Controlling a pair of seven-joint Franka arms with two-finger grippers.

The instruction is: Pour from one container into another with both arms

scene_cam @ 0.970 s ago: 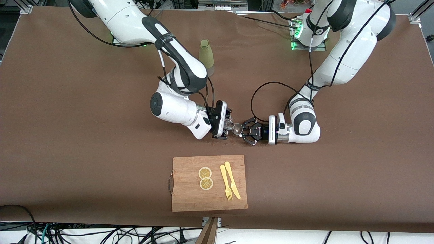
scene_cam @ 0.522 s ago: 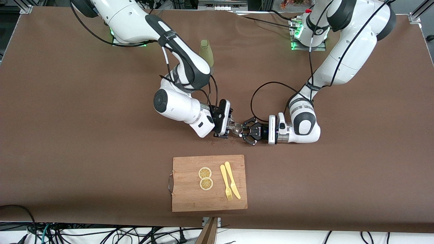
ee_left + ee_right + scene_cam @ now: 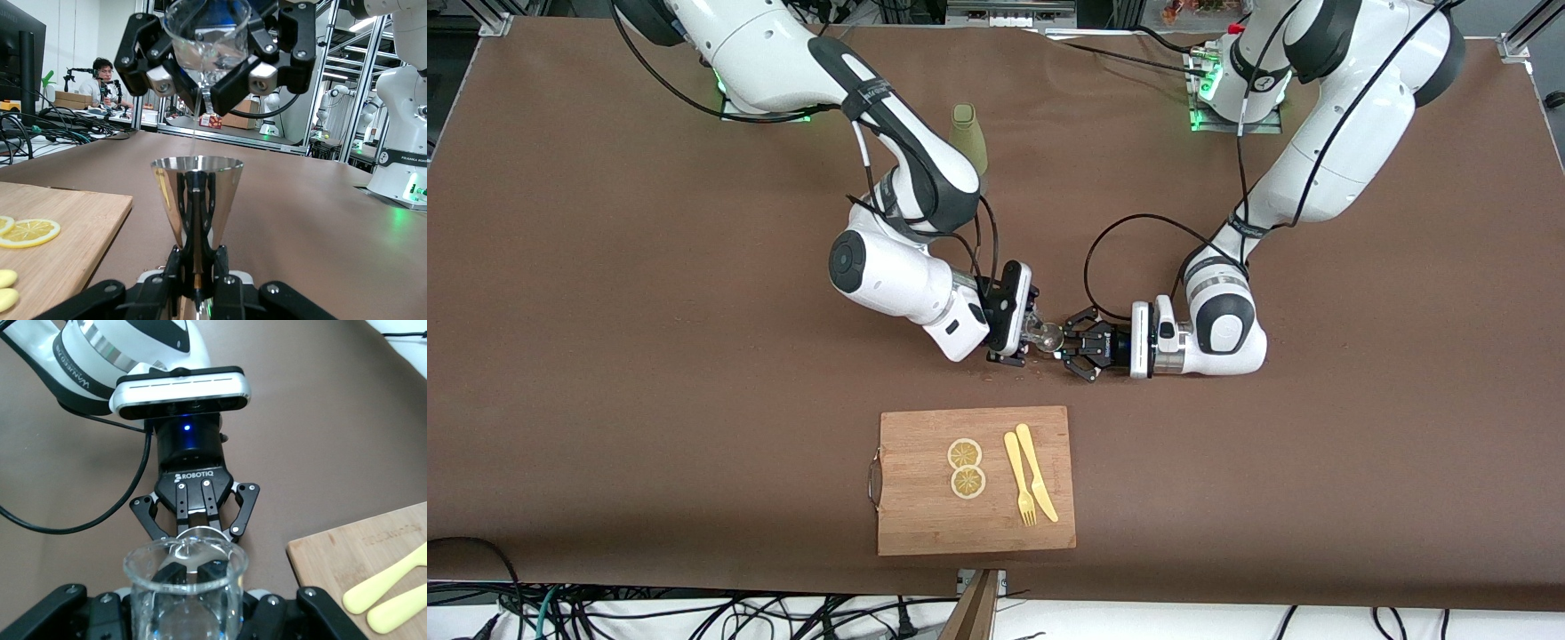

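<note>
My right gripper (image 3: 1028, 331) is shut on a clear glass beaker (image 3: 1044, 335) and holds it tipped over a steel jigger cup (image 3: 195, 193). The left gripper (image 3: 1074, 345) is shut on the jigger's narrow waist and keeps it upright just above the brown table. In the left wrist view the beaker (image 3: 207, 40) hangs above the jigger and a thin stream (image 3: 194, 130) falls into the cup. In the right wrist view the beaker (image 3: 183, 587) fills the foreground between the right gripper's (image 3: 183, 613) fingers, with the left gripper (image 3: 197, 520) facing it.
A wooden cutting board (image 3: 925, 524) lies nearer to the front camera than the grippers, with two lemon slices (image 3: 965, 453), a yellow fork (image 3: 1018, 480) and a knife (image 3: 1036, 471) on it. An olive bottle (image 3: 967, 133) stands near the right arm. Small drops (image 3: 996, 373) mark the cloth under the grippers.
The right arm has shifted slightly toward the left gripper, bringing the tipped beaker closer over the jigger. The left arm has stayed still.
</note>
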